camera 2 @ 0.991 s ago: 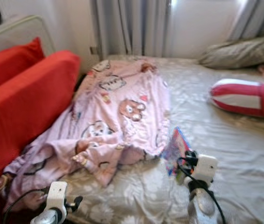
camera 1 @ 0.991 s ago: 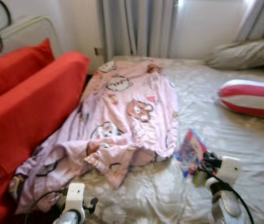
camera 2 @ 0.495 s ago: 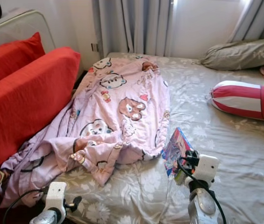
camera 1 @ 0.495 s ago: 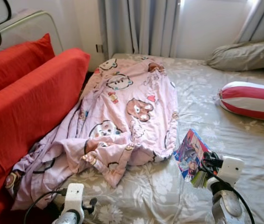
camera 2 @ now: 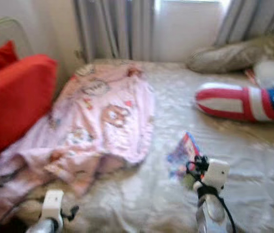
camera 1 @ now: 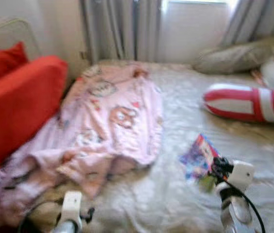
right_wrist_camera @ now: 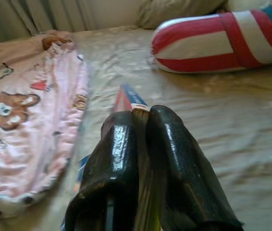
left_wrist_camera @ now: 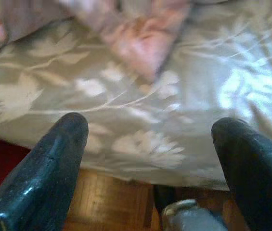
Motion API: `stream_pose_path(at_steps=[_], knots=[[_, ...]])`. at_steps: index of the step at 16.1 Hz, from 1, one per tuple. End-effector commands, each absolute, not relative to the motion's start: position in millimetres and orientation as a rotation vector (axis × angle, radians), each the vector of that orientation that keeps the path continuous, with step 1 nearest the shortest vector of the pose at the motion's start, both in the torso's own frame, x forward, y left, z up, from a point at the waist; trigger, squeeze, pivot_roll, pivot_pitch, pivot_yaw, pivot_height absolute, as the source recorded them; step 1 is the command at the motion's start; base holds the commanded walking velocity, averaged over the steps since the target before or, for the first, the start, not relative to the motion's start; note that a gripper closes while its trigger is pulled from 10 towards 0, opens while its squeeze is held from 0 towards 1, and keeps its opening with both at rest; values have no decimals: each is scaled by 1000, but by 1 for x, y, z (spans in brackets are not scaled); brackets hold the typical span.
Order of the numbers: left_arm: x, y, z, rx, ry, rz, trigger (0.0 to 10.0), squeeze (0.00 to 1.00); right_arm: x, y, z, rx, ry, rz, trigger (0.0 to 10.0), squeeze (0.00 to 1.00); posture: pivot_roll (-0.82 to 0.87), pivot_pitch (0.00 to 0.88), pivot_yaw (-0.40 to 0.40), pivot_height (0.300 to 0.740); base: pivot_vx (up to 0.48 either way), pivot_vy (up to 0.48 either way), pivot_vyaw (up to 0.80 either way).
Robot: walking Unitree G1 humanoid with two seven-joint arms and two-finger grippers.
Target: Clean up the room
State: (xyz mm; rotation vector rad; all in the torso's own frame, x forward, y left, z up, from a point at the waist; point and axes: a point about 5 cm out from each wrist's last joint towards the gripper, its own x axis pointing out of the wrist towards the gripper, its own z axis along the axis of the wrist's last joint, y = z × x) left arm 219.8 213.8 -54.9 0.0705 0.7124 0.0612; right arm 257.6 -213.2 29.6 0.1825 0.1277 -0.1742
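While clamped, book [right_wrist_camera: 128, 98] upright — spine forward

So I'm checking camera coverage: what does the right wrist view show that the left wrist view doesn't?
Right wrist view: the right gripper shut on a thin colourful book, plus a red-and-white striped bolster pillow. Left wrist view: the open left gripper over brown wooden floor at the bed's edge. Both: the pink cartoon-print blanket on the beige floral bedsheet.

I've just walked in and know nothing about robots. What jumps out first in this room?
A pink cartoon-print blanket sprawls over the bed's left side, beside a red sofa. A red-and-white striped cushion lies on the right near the window. Nearer the robot, its right tool pinches a thin colourful book above the sheet.
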Motion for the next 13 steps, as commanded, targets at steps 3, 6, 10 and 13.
stream_pose_path(at_steps=[3, 6, 10, 13], knots=[[216, 207, -59, 60, 731, 48, 10000, 0, 260, -220, 37, 181, 90, -201, 10000, 0, -27, 0, -22, 740, 0, -333, 0], [215, 208, -59, 60, 733, 50, 10000, 0, 260, -223, 37, 182, 93, -210, 10000, 0, -30, 0, -21, 740, 0, -331, 0], [215, 206, -60, 58, 736, 47, 10000, 0, 261, -224, 36, 181, 105, -224, 10000, 0, -31, 0, -20, 740, 0, -333, -486], [216, 207, -59, 58, 732, 48, 10000, 0, 262, -223, 37, 176, 96, -223, 10000, 0, -29, 0, -18, 740, 0, -334, 0]])
